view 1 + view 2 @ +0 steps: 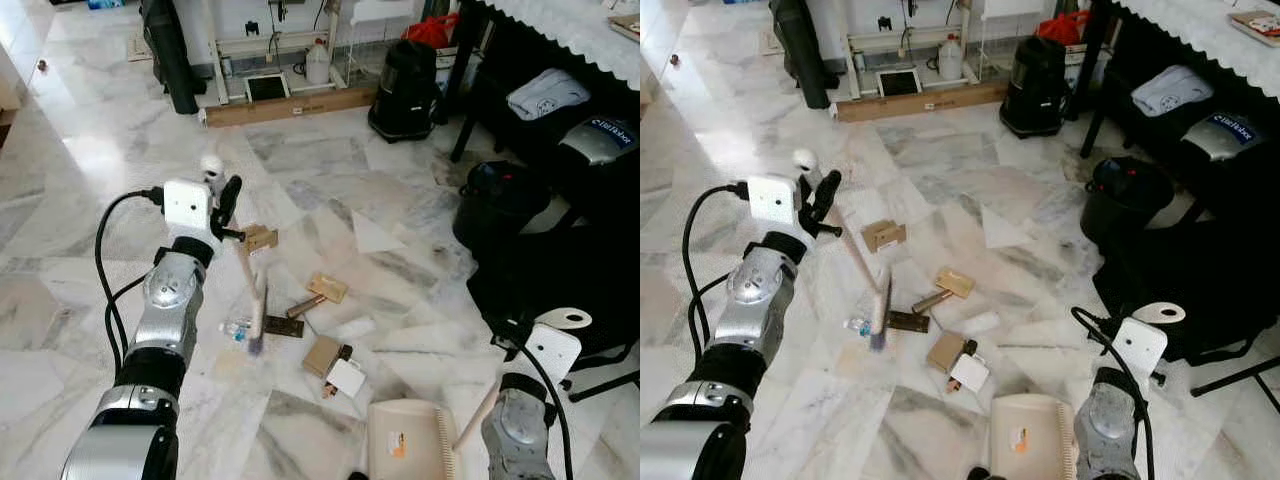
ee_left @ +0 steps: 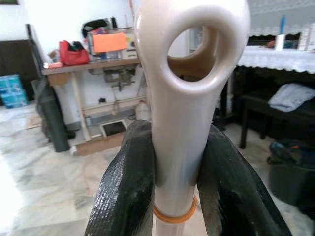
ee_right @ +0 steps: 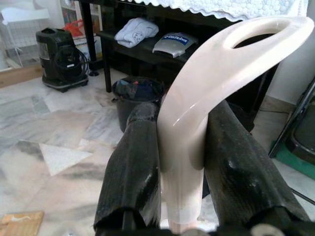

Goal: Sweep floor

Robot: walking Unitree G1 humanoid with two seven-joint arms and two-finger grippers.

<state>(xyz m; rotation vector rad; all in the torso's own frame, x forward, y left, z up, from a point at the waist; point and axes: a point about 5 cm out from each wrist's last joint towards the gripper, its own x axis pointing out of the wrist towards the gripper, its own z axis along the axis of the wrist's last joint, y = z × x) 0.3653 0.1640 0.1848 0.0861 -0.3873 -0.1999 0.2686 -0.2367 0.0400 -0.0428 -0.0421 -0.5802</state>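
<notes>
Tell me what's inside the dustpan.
The dustpan, held by the right gripper, looks bare inside apart from an orange label. Its near end is cut off by the frame. The scraps lie on the floor beyond it.

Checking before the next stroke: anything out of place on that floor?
Yes. Cardboard scraps, a small white card and a crushed wrapper lie scattered on the marble between the brush in the left pincer and the dustpan in the right one.
</notes>
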